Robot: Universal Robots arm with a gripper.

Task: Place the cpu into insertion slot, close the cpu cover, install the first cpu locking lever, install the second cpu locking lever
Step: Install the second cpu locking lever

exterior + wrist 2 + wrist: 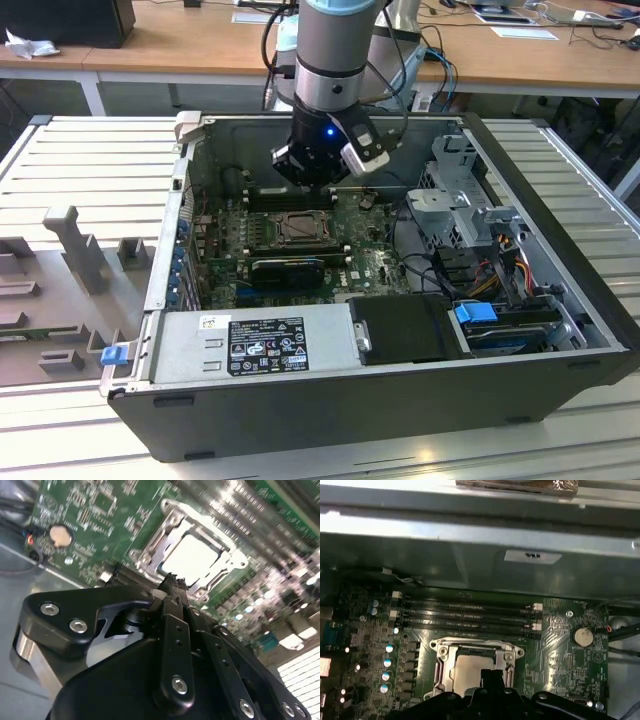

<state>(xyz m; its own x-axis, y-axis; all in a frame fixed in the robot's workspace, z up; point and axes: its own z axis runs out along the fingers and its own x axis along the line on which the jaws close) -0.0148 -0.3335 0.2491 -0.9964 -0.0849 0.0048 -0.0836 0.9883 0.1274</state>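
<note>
Above the green motherboard [300, 250], inside the open computer case [400, 400], the gripper [310, 175] hangs close over the insertion slot [297, 229]. In both wrist views its black fingers [172, 587] come together at the tips with no gap, holding nothing, just over the edge of the cpu [470, 670]. The pale chip lies flat in the socket, with the cpu cover [165, 555] folded down around it. Long black memory slots [470, 615] run beside the socket. A black-and-white label [268, 345] sits on the power supply; its print is too small to read. The case rests on a ribbed grey table [90, 170], with wooden desks [200, 40] behind.
</note>
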